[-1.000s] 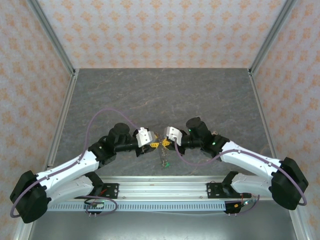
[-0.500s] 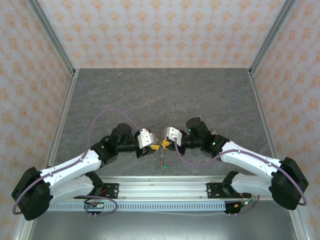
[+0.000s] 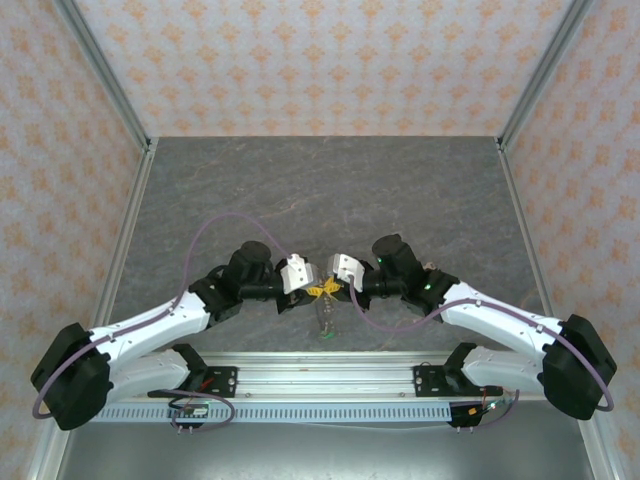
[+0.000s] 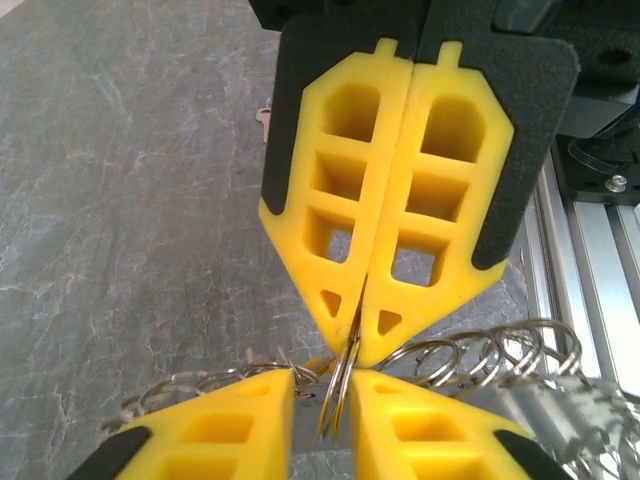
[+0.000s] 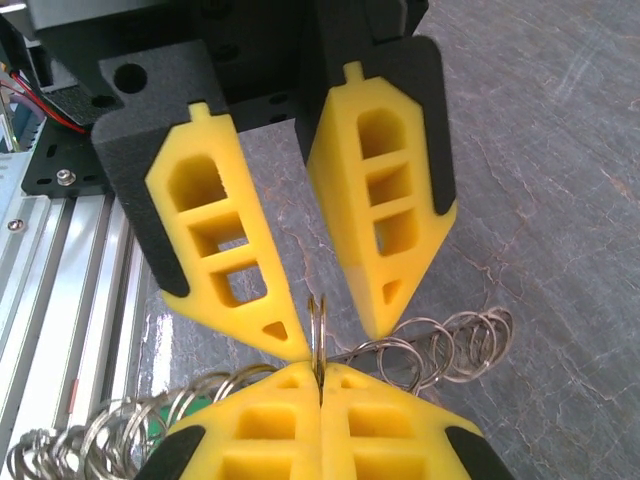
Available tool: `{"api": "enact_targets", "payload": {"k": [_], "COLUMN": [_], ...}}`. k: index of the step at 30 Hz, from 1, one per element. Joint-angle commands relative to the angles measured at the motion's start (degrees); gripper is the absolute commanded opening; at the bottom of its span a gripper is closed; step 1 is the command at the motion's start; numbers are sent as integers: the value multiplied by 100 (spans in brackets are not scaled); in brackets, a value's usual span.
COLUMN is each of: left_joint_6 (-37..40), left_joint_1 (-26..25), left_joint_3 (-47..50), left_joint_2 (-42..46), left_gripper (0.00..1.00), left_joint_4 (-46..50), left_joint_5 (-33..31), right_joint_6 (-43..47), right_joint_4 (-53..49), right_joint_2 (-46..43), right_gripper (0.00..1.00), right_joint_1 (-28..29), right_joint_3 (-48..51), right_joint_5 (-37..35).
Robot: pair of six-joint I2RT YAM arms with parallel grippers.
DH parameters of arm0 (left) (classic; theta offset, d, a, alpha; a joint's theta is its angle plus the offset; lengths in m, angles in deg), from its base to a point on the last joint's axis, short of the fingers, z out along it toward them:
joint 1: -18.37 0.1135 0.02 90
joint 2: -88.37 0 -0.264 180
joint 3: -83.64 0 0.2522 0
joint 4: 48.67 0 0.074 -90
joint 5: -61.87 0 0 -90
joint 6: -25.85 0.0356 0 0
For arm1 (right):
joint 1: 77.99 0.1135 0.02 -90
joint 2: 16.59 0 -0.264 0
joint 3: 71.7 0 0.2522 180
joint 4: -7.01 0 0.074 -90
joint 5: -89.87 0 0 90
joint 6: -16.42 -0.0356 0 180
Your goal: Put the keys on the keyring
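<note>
The left arm (image 3: 160,325) has swung a little to the right since a second ago, bringing the left gripper (image 5: 337,340) closer to the right gripper (image 4: 357,350) at the near middle of the table (image 3: 320,180); the right arm (image 3: 490,315) has stayed put. The left gripper's fingers stand slightly apart astride one upright ring of the keyring (image 3: 325,318), not clamping it, while the right gripper is closed tight on that same ring. The rest of the keyring trails toward the near edge, straighter than before, with a green-headed key (image 3: 325,338) at its end.
</note>
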Motion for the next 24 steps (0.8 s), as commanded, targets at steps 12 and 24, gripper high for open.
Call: {"api": "enact_targets", "payload": {"k": [12,24], "left_joint_6": [-182,-487], "left_joint_1": [-27,-27], "left_joint_3": [151,76], "left_joint_2": [84,-61], "left_gripper": [0,0], "left_joint_4": [-800,-1130], "left_joint_5": [9,470], "right_joint_6": [-345,-971], "right_joint_4": [935,1912], "right_joint_2": [-232,28], "right_gripper": [12,11], "right_joint_1": [-24,-43], "right_joint_3": [603,1027], "right_joint_5": [-378,-100]}}
